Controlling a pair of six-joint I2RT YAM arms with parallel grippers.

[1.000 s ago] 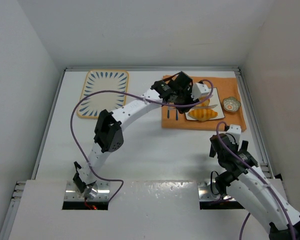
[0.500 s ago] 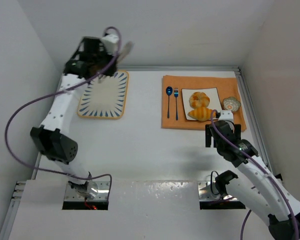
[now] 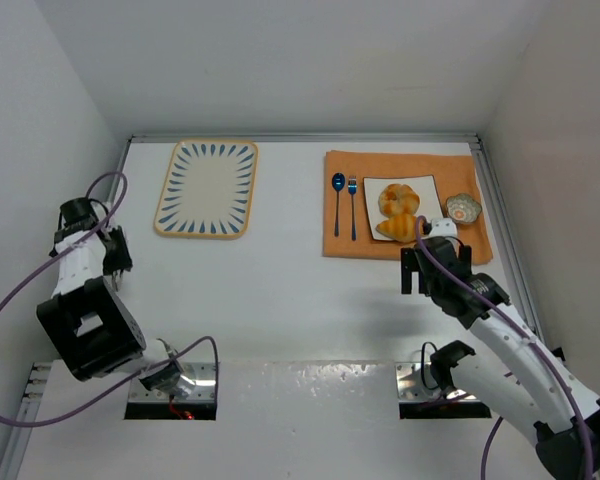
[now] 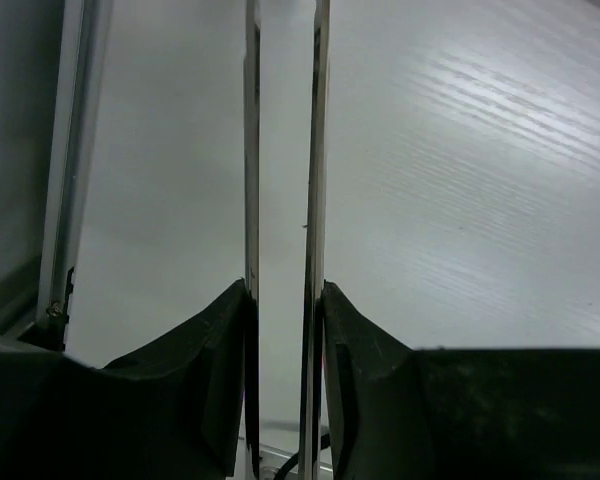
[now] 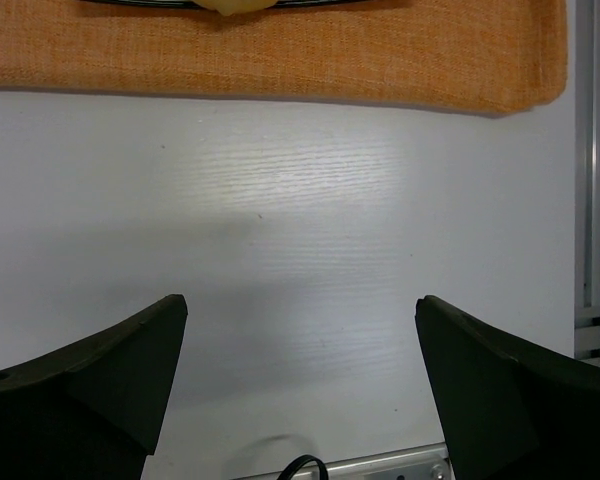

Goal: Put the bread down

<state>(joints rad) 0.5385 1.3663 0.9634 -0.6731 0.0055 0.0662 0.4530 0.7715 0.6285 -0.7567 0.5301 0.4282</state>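
Left gripper [image 4: 283, 60] narrowly parted, holding metal tongs; right gripper [image 5: 300, 305] wide open, empty

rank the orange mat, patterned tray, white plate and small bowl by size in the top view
1. orange mat
2. patterned tray
3. white plate
4. small bowl
All lie flat on the table, so the ranking is fair.

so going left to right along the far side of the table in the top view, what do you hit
tray → spoon → fork → bread → bowl
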